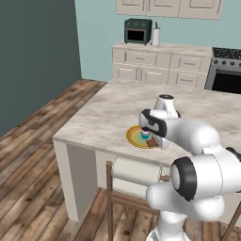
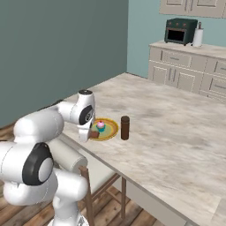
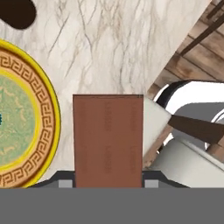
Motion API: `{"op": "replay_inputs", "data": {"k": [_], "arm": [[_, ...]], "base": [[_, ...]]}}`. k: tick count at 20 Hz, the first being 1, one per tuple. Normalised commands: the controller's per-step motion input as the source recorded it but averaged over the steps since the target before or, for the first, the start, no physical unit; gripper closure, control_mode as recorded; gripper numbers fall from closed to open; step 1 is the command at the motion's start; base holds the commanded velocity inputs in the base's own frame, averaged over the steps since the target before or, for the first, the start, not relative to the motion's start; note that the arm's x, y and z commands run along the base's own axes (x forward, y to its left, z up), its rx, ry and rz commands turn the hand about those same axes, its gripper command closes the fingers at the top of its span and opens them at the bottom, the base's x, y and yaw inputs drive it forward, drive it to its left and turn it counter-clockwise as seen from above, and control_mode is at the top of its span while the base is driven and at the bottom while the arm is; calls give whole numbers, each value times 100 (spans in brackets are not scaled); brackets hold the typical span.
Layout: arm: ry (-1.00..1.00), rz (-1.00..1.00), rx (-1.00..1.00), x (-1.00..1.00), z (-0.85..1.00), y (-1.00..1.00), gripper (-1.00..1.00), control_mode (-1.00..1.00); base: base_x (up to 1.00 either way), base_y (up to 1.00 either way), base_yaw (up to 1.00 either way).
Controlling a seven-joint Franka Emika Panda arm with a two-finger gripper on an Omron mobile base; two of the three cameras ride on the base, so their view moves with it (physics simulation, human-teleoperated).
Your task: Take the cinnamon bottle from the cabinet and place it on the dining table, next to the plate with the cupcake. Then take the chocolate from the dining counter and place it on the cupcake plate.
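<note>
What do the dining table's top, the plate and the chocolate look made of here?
Dining table: polished stone, probably marble, going by the beige veining. Plate: seemingly glazed ceramic, with a glossy yellow rim, patterned brown band and teal centre. Chocolate, held in the claw: a matte brown bar with faint embossed lettering; it could be wrapped.

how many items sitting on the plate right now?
1: the cupcake stands near the middle of the plate. The chocolate is not on it yet; the gripper holds it at the plate's edge. The cinnamon bottle stands beside the plate on the dining table.
</note>
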Motion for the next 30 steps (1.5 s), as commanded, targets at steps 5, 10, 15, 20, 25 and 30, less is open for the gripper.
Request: {"op": "replay_inputs", "data": {"k": [5, 10, 15, 20, 25, 30], "arm": [[-8, 18, 0, 24, -7, -1, 100, -100], [-9, 14, -4, 8, -11, -2, 100, -100], [-5, 9, -6, 0, -9, -7, 100, -100], [0, 4, -2, 7, 0, -9, 100, -100], [2, 0, 0, 26, 0, -13, 100, -100], [5, 0, 0, 13, -3, -13, 100, -100]], "base": [[0, 0, 0], [0, 0, 0], [0, 0, 0], [0, 0, 0], [0, 0, 0], [0, 0, 0]]}}
